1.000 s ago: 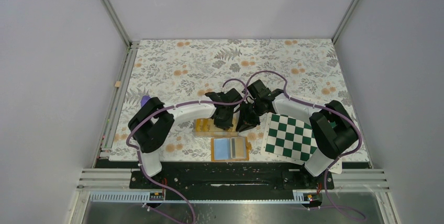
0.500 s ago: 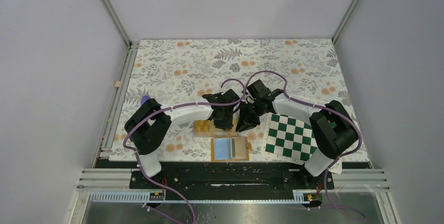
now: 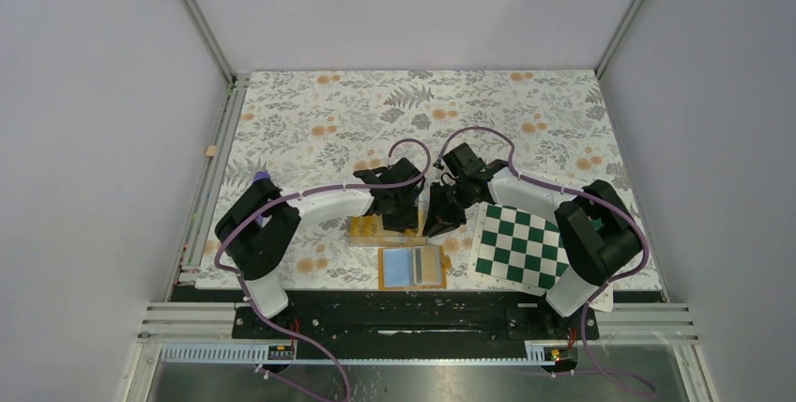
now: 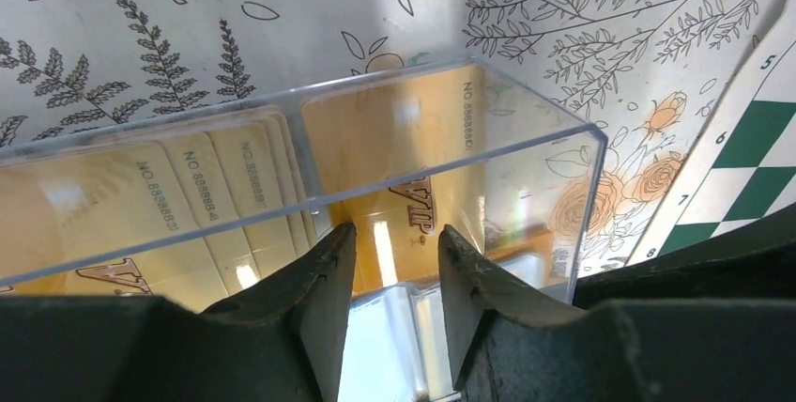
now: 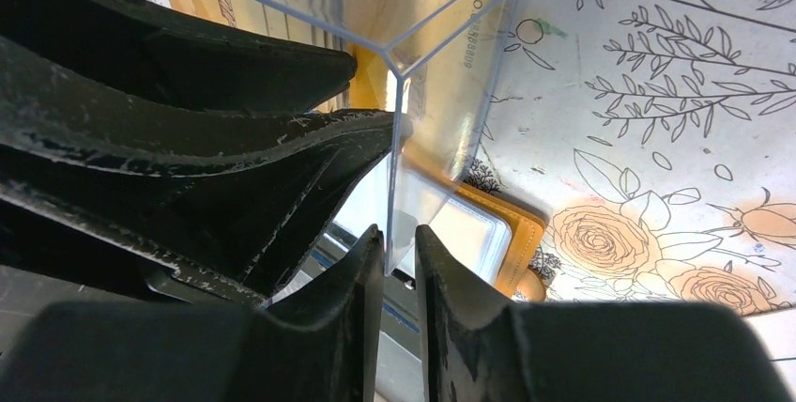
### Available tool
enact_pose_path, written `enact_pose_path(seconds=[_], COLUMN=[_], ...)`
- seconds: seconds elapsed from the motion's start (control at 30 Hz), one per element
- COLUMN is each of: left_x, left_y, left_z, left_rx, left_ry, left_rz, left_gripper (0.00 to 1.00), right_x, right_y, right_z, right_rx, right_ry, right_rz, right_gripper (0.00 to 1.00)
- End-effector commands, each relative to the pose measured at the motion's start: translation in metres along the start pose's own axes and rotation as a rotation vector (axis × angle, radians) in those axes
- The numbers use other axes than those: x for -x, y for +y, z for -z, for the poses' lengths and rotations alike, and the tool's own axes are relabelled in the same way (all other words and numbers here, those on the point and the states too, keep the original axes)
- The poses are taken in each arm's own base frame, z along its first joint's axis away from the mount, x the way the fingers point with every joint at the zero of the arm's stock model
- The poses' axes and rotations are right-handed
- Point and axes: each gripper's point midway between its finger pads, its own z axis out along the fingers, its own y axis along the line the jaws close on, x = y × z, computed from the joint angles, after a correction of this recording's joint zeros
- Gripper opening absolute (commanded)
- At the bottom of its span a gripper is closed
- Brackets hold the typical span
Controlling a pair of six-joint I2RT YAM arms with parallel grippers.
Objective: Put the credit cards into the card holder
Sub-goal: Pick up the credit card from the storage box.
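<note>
Several orange-yellow credit cards (image 4: 178, 197) lie stacked in a clear plastic box (image 3: 368, 227), and one more card (image 4: 404, 139) marked VIP leans in its right end. My left gripper (image 4: 394, 238) hangs over that end, open, with nothing between its fingers. My right gripper (image 5: 399, 238) is shut on the thin clear wall of the box (image 5: 432, 92) at its corner. The card holder (image 3: 413, 267), an orange wallet with light-blue pockets, lies open just in front of the box; in the right wrist view the card holder (image 5: 512, 224) shows beyond the fingertips.
A green-and-white chequered board (image 3: 521, 244) lies right of the card holder, under the right arm. The flowered table cloth (image 3: 375, 111) stretches to the back walls. Both wrists crowd together over the box near the front edge.
The left arm has shifted a little to the left and its wrist has drawn back slightly from the right one. The right arm, the box and the card holder have not moved.
</note>
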Motion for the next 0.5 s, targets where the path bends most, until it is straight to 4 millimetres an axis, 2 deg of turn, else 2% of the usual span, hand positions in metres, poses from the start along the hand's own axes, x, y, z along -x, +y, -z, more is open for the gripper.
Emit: enact_pose_path(seconds=[0.0, 0.17, 0.27, 0.47], left_x=[-0.003, -0.004, -0.006, 0.002], left_y=[0.007, 0.007, -0.004, -0.028], left_z=[-0.007, -0.01, -0.01, 0.004], left_rx=[0.021, 0.024, -0.047, -0.204], left_ry=[0.004, 0.008, 0.009, -0.034], left_rz=[0.001, -0.002, 0.007, 0.034], left_gripper=[0.37, 0.24, 0.17, 0.14], right_x=[-0.007, -0.007, -0.007, -0.005], right_y=[-0.001, -0.001, 0.0, 0.005], right_z=[-0.003, -0.002, -0.002, 0.001], right_rx=[0.005, 0.005, 0.008, 0.046], right_ry=[0.034, 0.031, 0.03, 0.017], right_rz=[0.014, 0.014, 0.018, 0.009], right_gripper=[0.24, 0.24, 0.24, 0.24])
